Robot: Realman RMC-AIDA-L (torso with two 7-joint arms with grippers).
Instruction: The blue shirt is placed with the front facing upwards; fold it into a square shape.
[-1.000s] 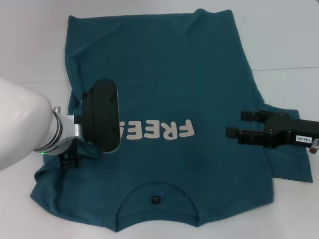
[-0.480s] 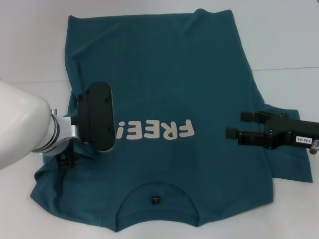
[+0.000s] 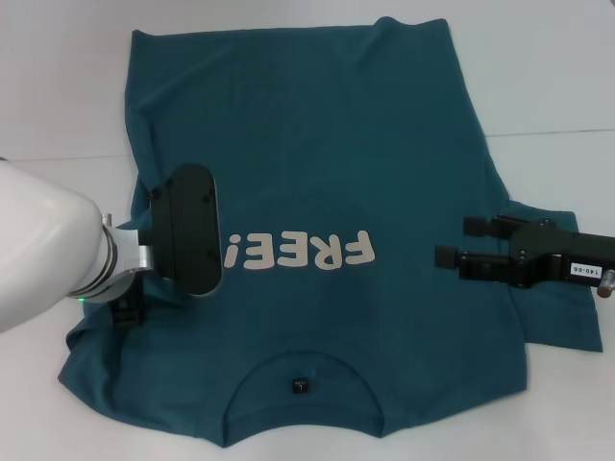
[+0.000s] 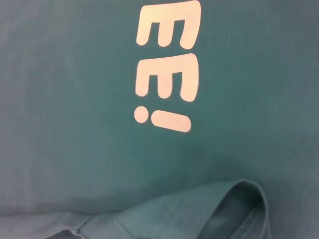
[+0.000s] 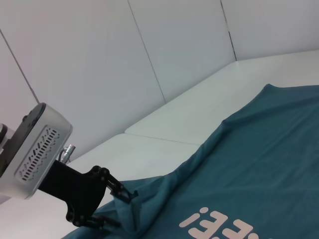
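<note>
The blue shirt (image 3: 327, 192) lies spread flat on the white table (image 3: 58, 86), front up, collar nearest the robot, the cream lettering (image 3: 300, 252) readable across the chest. The left gripper (image 5: 117, 205) is down at the shirt's left sleeve; from the right wrist view its fingers are still closing on a bunch of sleeve fabric, though the cloth hides the tips. The right gripper (image 3: 452, 240) hangs over the right side of the shirt, fingers spread apart, holding nothing. My worry is the one-sided pull: if the left arm lifts while the right side lies free, the shirt could drag and skew.
</note>
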